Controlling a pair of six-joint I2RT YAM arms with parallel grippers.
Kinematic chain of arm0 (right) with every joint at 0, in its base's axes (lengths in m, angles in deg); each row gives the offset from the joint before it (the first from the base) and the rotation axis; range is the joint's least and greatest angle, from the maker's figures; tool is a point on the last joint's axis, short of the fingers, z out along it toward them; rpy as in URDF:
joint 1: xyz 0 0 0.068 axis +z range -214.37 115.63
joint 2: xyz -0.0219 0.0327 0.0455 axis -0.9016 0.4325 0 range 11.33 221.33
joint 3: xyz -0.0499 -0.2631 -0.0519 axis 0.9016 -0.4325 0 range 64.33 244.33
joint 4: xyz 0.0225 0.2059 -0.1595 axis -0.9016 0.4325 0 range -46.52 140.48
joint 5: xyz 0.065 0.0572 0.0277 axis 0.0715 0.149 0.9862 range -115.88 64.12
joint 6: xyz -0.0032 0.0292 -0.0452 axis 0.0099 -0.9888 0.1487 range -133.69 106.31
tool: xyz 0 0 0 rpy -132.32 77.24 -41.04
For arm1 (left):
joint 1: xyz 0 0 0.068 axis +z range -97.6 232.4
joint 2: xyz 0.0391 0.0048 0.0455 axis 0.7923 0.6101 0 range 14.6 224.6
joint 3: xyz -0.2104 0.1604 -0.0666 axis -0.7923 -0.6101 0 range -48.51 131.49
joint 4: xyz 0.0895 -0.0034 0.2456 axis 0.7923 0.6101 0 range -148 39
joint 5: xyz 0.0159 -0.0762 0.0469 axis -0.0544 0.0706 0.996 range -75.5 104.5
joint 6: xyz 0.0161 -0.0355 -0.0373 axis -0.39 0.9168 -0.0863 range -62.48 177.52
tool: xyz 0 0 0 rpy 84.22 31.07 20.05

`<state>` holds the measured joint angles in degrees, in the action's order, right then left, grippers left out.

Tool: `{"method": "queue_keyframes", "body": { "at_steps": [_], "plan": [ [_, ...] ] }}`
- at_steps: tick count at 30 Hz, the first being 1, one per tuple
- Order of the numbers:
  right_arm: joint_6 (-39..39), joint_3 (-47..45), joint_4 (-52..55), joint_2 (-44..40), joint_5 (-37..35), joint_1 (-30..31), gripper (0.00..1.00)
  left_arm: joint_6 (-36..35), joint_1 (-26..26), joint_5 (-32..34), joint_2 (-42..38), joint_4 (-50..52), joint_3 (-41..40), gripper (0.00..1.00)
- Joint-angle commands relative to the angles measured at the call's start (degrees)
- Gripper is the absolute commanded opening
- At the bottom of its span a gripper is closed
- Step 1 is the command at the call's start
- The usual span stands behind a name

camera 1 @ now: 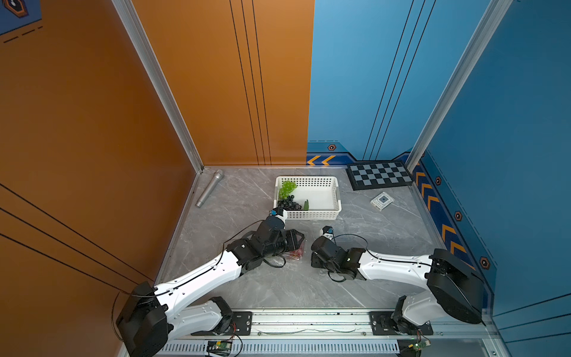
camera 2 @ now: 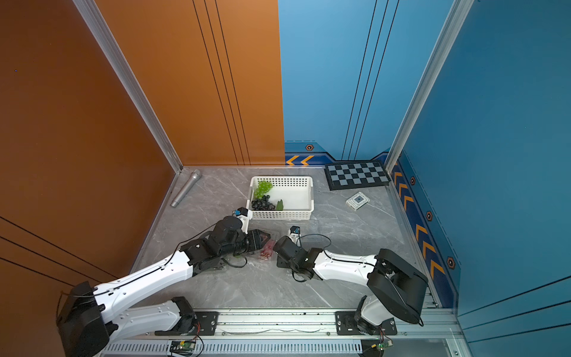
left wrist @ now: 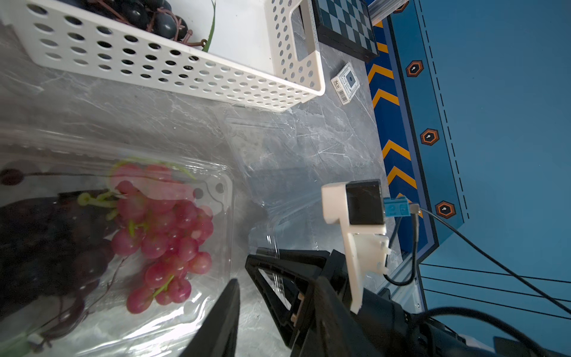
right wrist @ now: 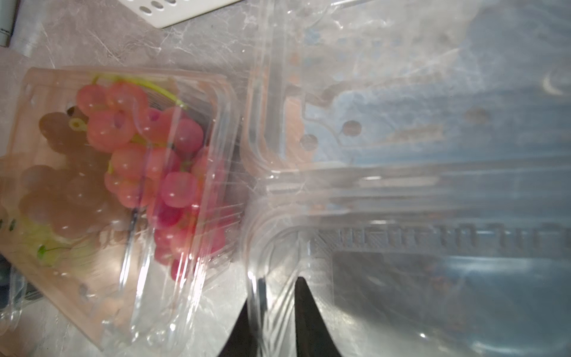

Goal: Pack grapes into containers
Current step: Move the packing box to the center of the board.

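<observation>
One filled container (right wrist: 217, 102) of pink grapes (left wrist: 163, 235) lay on the bench (camera 1: 278, 287) under the left hand (camera 1: 298, 242), grip impossible to tell, and just beside it the empty container (right wrist: 401, 191) lay straight ahead of the nearer right hand (right wrist: 279, 279), jaws narrowly astride its rim, clamped or not unclear.

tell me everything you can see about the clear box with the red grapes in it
The clear clamshell container is thin, glossy see-through plastic with rounded corners, ribbed walls and small vent holes. It sits on the grey marbled table, near the white perforated basket and beside a second, empty clamshell. It holds pinkish red grapes and some darker grapes; its lid seems down over them.
</observation>
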<state>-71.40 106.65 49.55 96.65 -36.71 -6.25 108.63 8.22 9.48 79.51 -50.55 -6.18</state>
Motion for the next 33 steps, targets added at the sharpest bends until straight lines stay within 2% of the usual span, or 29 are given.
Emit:
{"method": "queue_keyframes", "body": {
  "at_steps": [1, 7, 12, 16, 19, 22, 26, 29, 33],
  "plan": [
    [-0.26, 2.10, -1.93, -0.37, -2.06, 0.48, 0.30, 0.52, 0.66, 1.24, -0.83, 1.35, -0.81, 0.42],
    [1.06, 2.06, -0.77, -4.05, -2.39, 0.34, 0.41, 0.57, 0.81, 1.32, -0.86, 1.00, -0.96, 0.42],
    [3.53, 1.29, 3.06, -9.36, -3.67, -0.91, 0.41, 0.49, 1.29, 1.48, -1.24, 1.14, -0.55, 0.42],
    [10.44, 3.09, 6.56, -15.06, -2.88, -4.69, 0.43, -0.11, 2.93, 2.65, -2.45, 2.93, 1.01, 0.43],
    [17.28, 6.90, 7.14, -15.46, -0.25, -9.20, 0.49, -0.58, 4.70, 4.14, -3.59, 6.80, 2.56, 0.46],
    [23.58, 13.69, 7.73, -10.31, 5.21, -14.47, 0.53, -0.49, 6.66, 5.25, -4.68, 7.59, 3.32, 0.53],
    [29.86, 25.58, 8.88, 1.83, 12.41, -17.61, 0.59, 0.41, 9.47, 5.57, -6.09, 7.67, 3.45, 0.55],
    [31.78, 34.03, 8.99, 11.63, 16.81, -20.33, 0.62, 0.86, 11.35, 4.79, -6.99, 7.67, 3.22, 0.55],
    [32.53, 42.94, 8.91, 23.07, 18.08, -21.26, 0.63, 0.83, 13.47, 2.90, -7.71, 7.85, 3.14, 0.56]
  ]
}}
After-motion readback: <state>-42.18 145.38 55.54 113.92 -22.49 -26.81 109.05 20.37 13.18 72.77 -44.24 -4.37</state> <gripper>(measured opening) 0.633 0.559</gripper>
